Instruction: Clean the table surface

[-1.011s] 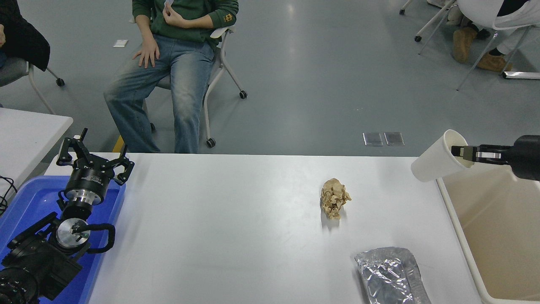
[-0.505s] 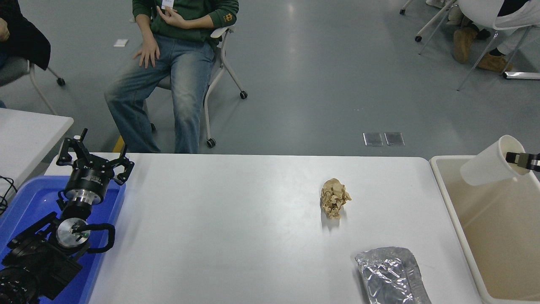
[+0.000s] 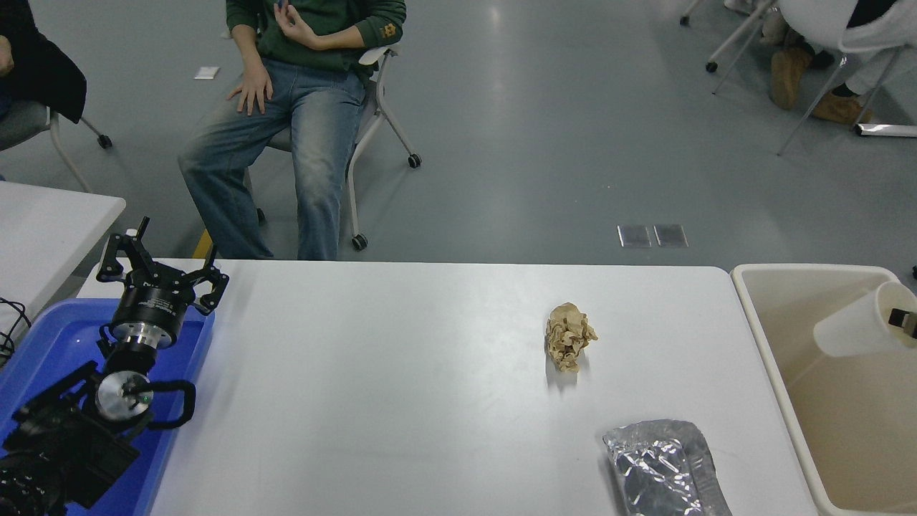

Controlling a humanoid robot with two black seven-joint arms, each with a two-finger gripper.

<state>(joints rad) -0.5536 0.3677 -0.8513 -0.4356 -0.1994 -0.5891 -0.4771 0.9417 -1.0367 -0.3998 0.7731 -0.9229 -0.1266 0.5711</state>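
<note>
1. Bench [image 3: 401,401]: wide white top with rounded corners, fills the middle and lower part of the head view; most of it bare
2. Beige bin [image 3: 770,365]: just beside the bench's right end, open top, cut off by the right edge of the picture
3. Blue tray [image 3: 43,344]: at the bench's left end, under the left arm
4. Person in jeans [image 3: 286,136]: seated on a wheeled chair beyond the far edge, one palm on a thigh
5. Left hand [image 3: 162,265]: parked at lower left above the blue tray, fingers spread apart, gripping nothing
6. Foil bag [image 3: 663,466]: crinkled silver, lying flat near the front right of the bench, partly cut by the bottom edge
7. White paper cup [image 3: 860,326]: tilted on its side, up in the air over the beige bin, mouth toward the right edge
8. Crumpled brown paper [image 3: 568,335]: right of centre on the bench, well apart from the foil bag
9. Right hand [image 3: 904,320]: only a tip shows at the right edge, clamped on the cup's rim
</note>
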